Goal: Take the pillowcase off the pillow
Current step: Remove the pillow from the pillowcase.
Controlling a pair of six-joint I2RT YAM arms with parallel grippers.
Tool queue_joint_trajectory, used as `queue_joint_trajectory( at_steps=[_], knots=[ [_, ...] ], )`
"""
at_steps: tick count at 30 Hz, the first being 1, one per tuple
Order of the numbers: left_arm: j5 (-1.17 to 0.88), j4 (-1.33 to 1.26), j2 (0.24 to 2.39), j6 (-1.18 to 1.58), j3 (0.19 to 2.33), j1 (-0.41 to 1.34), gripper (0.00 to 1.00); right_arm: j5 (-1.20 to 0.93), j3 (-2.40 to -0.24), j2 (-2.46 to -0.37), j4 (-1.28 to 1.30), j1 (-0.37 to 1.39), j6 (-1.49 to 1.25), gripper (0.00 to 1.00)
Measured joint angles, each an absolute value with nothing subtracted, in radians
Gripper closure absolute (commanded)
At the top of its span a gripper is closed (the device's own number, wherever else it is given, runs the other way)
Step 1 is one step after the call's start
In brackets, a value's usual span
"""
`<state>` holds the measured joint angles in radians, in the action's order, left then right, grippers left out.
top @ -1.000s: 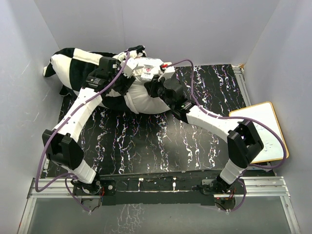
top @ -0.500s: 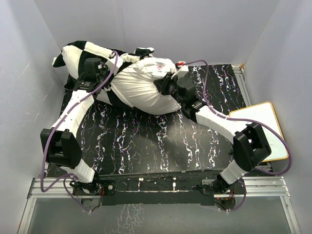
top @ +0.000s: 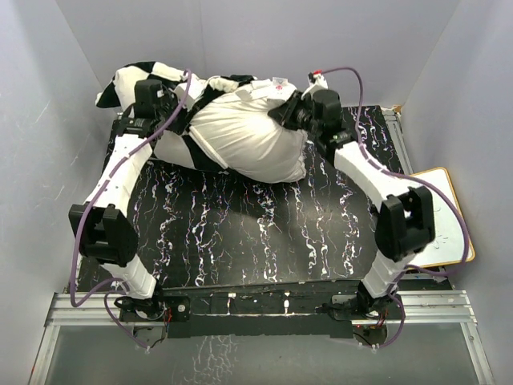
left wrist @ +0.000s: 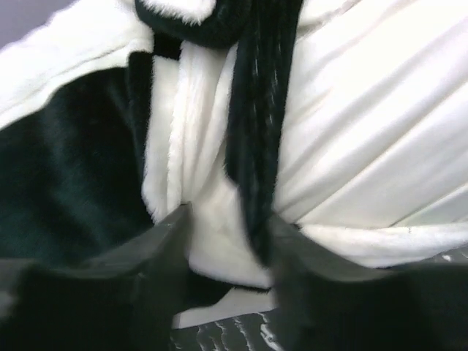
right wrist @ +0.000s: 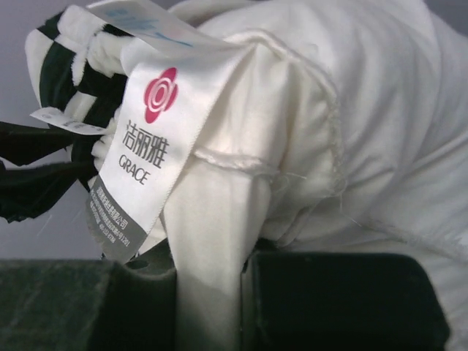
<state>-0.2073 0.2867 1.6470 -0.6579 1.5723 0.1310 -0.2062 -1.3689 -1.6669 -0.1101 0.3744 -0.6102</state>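
We see a black table [top: 240, 241] veined with white, boxed in by plain pale grey walls [top: 321, 48], with a metal rail [top: 449, 305] along its near edge. The pillow [top: 248, 136] lies across the far part of the table, close to the back wall. To the pillow's right, past the table's edge, lies a white board [top: 445, 204] with a wooden rim. The pillowcase [top: 128, 84] is bunched at the pillow's left end, its black and white squares wrapping that end and showing under the pillow's near-left side. The left jaws are partly open at a fold of the pillowcase at the pillow's left end. The right jaws are pressed tight on the pillow's right corner, beside a sewn-in label [right wrist: 150, 139] printed with a red flower and GRACE. The left arm [top: 120, 176] covers part of the pillowcase, so we cannot tell how much of the pillow sits inside it. The left wrist view is blurred, its fingertips only dark shapes. The right arm [top: 361, 172] hides part of the board.
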Motion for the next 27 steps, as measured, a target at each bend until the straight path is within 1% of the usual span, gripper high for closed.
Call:
queue_joint_trajectory(
  at_steps=[1,2,4,6,8,11,14,15,16,17,18,19,20,21,24,27],
  knots=[
    [-0.211,0.326,1.668,-0.654,1.626,0.131,0.09,-0.228,-1.443,-1.707,-0.058,0.358,-0.614,0.92],
    [-0.21,0.361,1.689,-0.646,1.681,0.131,0.04,-0.249,-1.522,-1.754,-0.013,0.34,-0.619,0.92],
    [-0.191,0.405,1.715,-0.64,1.769,0.146,0.03,-0.276,-1.639,-1.838,0.054,0.304,-0.632,0.92],
    [-0.176,0.442,1.71,-0.651,1.798,0.17,0.03,-0.279,-1.683,-1.889,0.082,0.274,-0.645,0.92],
    [-0.172,0.483,1.694,-0.688,1.795,0.237,0.03,-0.276,-1.704,-1.921,0.101,0.252,-0.659,0.92],
    [-0.167,0.503,1.647,-0.768,1.699,0.412,0.03,-0.26,-1.776,-1.972,0.149,0.235,-0.664,0.91],
    [-0.157,0.514,1.613,-0.82,1.562,0.583,0.03,-0.244,-1.848,-2.022,0.186,0.233,-0.657,0.74],
    [-0.153,0.511,1.613,-0.822,1.523,0.618,0.03,-0.235,-1.858,-2.033,0.192,0.233,-0.653,0.65],
    [-0.143,0.502,1.613,-0.817,1.493,0.634,0.03,-0.225,-1.859,-2.039,0.196,0.234,-0.649,0.59],
    [-0.127,0.492,1.615,-0.805,1.458,0.642,0.03,-0.213,-1.855,-2.042,0.197,0.234,-0.643,0.43],
    [-0.101,0.472,1.618,-0.789,1.426,0.641,0.03,-0.202,-1.846,-2.042,0.194,0.233,-0.633,0.31],
    [-0.068,0.445,1.623,-0.77,1.398,0.634,0.03,-0.192,-1.828,-2.037,0.18,0.233,-0.624,0.16],
    [-0.033,0.403,1.63,-0.748,1.374,0.624,0.03,-0.181,-1.802,-2.026,0.162,0.231,-0.619,0.03],
    [-0.002,0.367,1.636,-0.728,1.355,0.615,0.03,-0.173,-1.751,-2.001,0.133,0.227,-0.605,0.02],
    [0.076,0.246,1.651,-0.627,1.297,0.573,0.03,-0.177,-1.543,-1.878,0.011,0.204,-0.591,0.02],
    [0.09,0.194,1.666,-0.492,1.293,0.504,0.03,-0.205,-1.368,-1.725,-0.059,0.182,-0.58,0.02]
  ],
)
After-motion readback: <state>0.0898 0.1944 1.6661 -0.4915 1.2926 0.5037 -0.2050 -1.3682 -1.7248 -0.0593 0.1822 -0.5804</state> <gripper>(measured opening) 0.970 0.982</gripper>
